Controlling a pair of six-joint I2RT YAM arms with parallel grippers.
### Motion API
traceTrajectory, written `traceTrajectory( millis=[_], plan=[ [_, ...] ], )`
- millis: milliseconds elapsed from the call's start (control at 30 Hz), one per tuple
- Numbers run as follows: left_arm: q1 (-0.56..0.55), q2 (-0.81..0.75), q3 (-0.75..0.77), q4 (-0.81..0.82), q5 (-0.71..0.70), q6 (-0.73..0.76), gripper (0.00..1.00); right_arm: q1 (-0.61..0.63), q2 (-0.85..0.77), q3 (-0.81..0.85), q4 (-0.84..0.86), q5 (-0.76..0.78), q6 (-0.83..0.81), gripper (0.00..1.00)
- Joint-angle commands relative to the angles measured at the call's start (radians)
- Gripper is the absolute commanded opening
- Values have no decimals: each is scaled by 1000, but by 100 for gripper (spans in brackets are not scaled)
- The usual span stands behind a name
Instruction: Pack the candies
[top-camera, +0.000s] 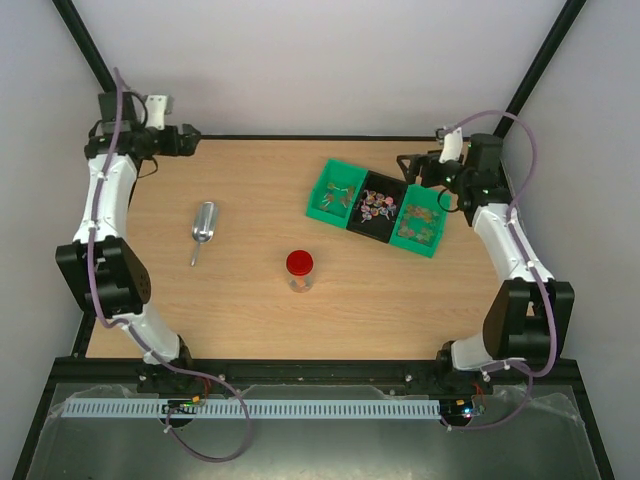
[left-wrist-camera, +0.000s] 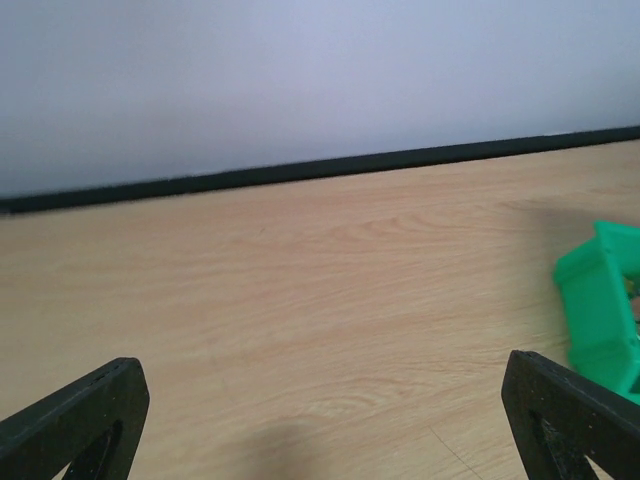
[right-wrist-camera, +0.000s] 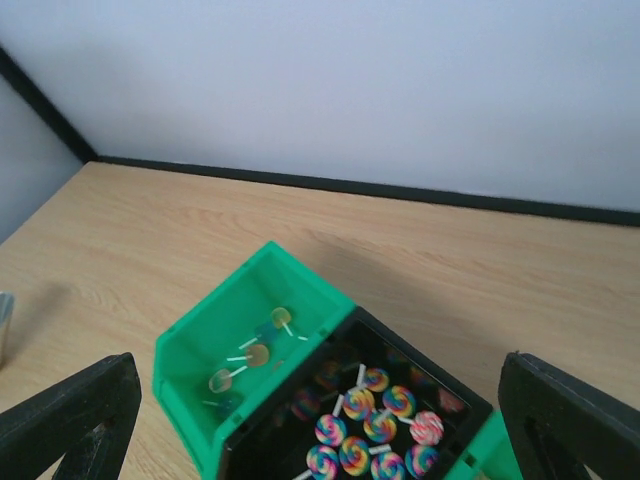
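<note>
The candies (top-camera: 375, 206) are small multicoloured swirl lollipops lying in a black bin (top-camera: 362, 222), the middle one of three bins at the back right. In the right wrist view the candies (right-wrist-camera: 372, 428) fill that black bin (right-wrist-camera: 283, 424), and a few pale ones (right-wrist-camera: 247, 356) lie in the green bin (right-wrist-camera: 215, 320) beside it. My right gripper (top-camera: 404, 165) hovers open just behind the bins, its fingertips (right-wrist-camera: 75, 420) wide apart with nothing between them. Far off at the back left corner, my left gripper (top-camera: 194, 140) is open over bare wood, fingertips (left-wrist-camera: 80, 415) spread and holding nothing.
A small jar with a red round lid (top-camera: 299, 264) stands mid-table. A silver metal scoop (top-camera: 203, 226) lies to its left. Another green bin (top-camera: 419, 226) with brownish pieces closes the row on the right. The left wrist view catches the left green bin's corner (left-wrist-camera: 600, 300).
</note>
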Motion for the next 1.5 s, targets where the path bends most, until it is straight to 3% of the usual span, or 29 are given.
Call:
traceTrajectory(
  millis=[0, 367, 667, 900, 1467],
  plan=[
    [80, 32, 24, -79, 22, -112, 99, -72, 19, 16, -74, -2, 104, 99],
    [102, -29, -151, -77, -160, -102, 99, -167, -30, -120, -193, -18, 78, 99],
    [-80, -178, -425, 36, -376, -92, 100, -169, -108, -254, -177, -70, 151, 99],
    [-89, -201, -468, 27, -313, -136, 100, -169, -153, -321, -141, -82, 175, 99],
    [-89, -203, -486, 39, -313, -175, 100, -169, -192, -364, -109, -95, 193, 99]
  ],
)
